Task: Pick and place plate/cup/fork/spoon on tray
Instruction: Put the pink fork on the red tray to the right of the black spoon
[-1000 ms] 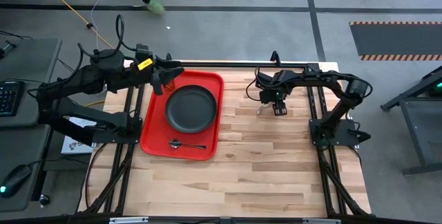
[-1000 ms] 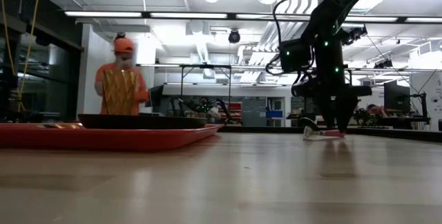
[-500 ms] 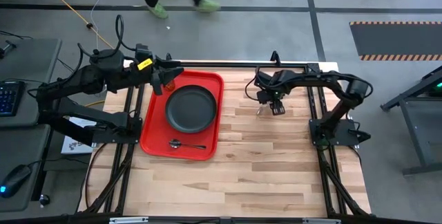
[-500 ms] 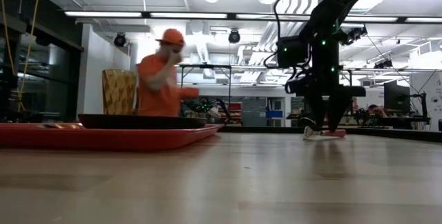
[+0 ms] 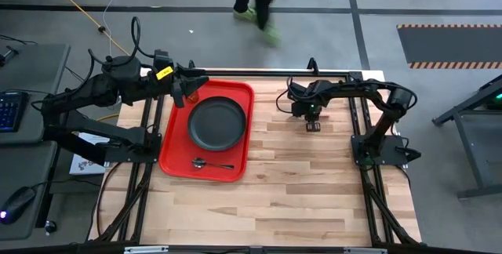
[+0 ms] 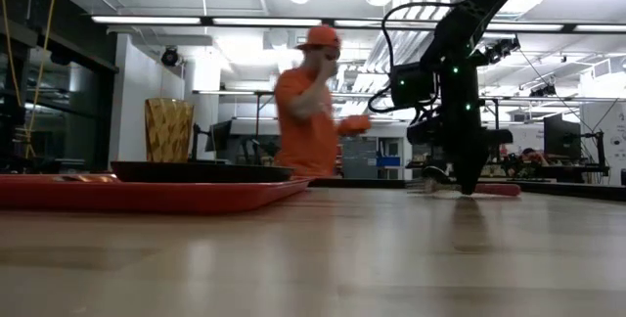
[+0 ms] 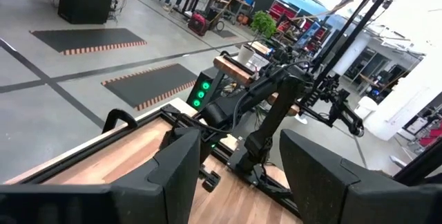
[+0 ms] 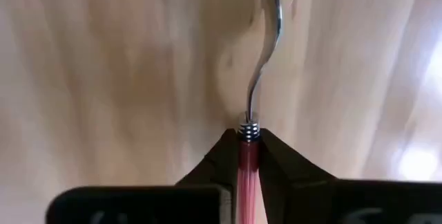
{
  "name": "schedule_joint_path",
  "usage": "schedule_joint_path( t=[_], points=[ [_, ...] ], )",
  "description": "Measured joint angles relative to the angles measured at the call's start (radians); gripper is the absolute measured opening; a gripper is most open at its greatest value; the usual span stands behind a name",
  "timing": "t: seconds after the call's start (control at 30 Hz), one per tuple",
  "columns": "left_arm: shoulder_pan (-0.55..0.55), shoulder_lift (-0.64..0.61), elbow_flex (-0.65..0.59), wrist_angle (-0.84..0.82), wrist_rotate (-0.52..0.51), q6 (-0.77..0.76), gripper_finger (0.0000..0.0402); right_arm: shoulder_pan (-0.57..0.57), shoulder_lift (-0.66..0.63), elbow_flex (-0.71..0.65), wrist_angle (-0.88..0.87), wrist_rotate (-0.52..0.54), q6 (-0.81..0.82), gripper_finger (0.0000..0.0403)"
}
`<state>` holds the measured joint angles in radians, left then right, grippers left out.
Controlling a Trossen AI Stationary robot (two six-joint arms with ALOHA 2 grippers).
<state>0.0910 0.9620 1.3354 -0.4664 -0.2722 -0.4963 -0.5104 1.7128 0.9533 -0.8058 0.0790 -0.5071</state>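
On the table's left lies the red tray (image 5: 169, 156), carrying the dark plate (image 5: 216, 122), the spoon (image 5: 210, 163) near its front edge, and the amber cup (image 6: 169, 129) upright at its far left corner. My left gripper (image 7: 238, 182) hangs open, level, high over that corner. The fork (image 8: 262, 58), with a red handle and a metal neck, lies on the bare wood to the right of the tray. My right gripper (image 5: 311, 119) points down and is shut on it. My right gripper pinches the fork's red handle (image 8: 246, 158) between its two fingers (image 8: 224, 156), just behind the ringed collar where the metal neck starts. The fingers come from above and lie across the handle. The fork lies flat on the table (image 6: 497, 189).
Open wood (image 5: 274, 175) stretches between the tray and my right gripper, and along the near side. Black frame rails run down both table sides. A person in orange (image 6: 313, 112) walks past beyond the far edge.
My right gripper has shut its fingers on the fork's handle; a second ago they stood apart on either side of it. The fork stays on the table. The person behind the table has walked toward the right.
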Motion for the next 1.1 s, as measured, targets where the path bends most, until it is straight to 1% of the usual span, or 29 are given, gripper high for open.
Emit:
schedule_joint_path(
  t=[0.07,0.13,0.2,0.27,0.33,0.4,0.47,0.5,0.6,0.67,0.7,0.77,0.87,1.1],
  points=[
    [0.000,0.000,0.000,0.000,0.000,0.021,0.0188,0.000,-0.032,0.009,-0.034,-0.056,0.064,0.0025],
    [0.000,0.000,0.000,0.000,-0.001,0.055,0.0188,-0.001,-0.091,0.025,-0.039,-0.134,0.130,0.0015],
    [0.000,-0.001,0.000,-0.003,-0.001,0.094,0.0188,0.000,-0.169,0.027,-0.017,-0.254,0.226,0.0009],
    [0.000,-0.001,0.000,-0.015,-0.001,0.145,0.0188,0.014,-0.250,0.025,0.088,-0.368,0.376,0.0011],
    [0.000,-0.001,-0.004,-0.029,-0.001,0.205,0.0188,0.052,-0.327,0.017,0.257,-0.427,0.539,0.0010],
    [0.000,-0.003,-0.037,0.000,-0.001,0.253,0.0188,0.113,-0.376,0.014,0.434,-0.414,0.677,0.0007],
    [0.000,-0.005,-0.092,0.067,0.005,0.283,0.0188,0.180,-0.397,0.014,0.621,-0.361,0.795,0.0007],
    [0.000,-0.007,-0.130,0.115,0.023,0.291,0.0188,0.216,-0.398,0.014,0.725,-0.330,0.843,0.0007],
    [0.008,-0.009,-0.265,0.350,0.122,0.311,0.0188,0.315,-0.374,0.015,1.011,-0.221,0.926,0.0007],
    [0.009,-0.007,-0.354,0.496,0.194,0.315,0.0188,0.368,-0.352,0.014,1.147,-0.151,0.952,0.0007],
    [0.009,-0.001,-0.389,0.561,0.213,0.315,0.0188,0.390,-0.341,0.018,1.201,-0.125,0.956,0.0007],
    [0.009,0.006,-0.447,0.642,0.221,0.316,0.0188,0.429,-0.318,0.045,1.238,-0.073,0.959,0.0007],
    [0.010,0.028,-0.490,0.678,0.219,0.302,0.0188,0.477,-0.267,0.111,1.216,-0.039,0.954,0.0007],
    [0.009,0.086,-0.491,0.713,0.254,0.266,0.0188,0.543,-0.112,0.298,1.030,-0.034,0.880,0.0007]
  ],
)
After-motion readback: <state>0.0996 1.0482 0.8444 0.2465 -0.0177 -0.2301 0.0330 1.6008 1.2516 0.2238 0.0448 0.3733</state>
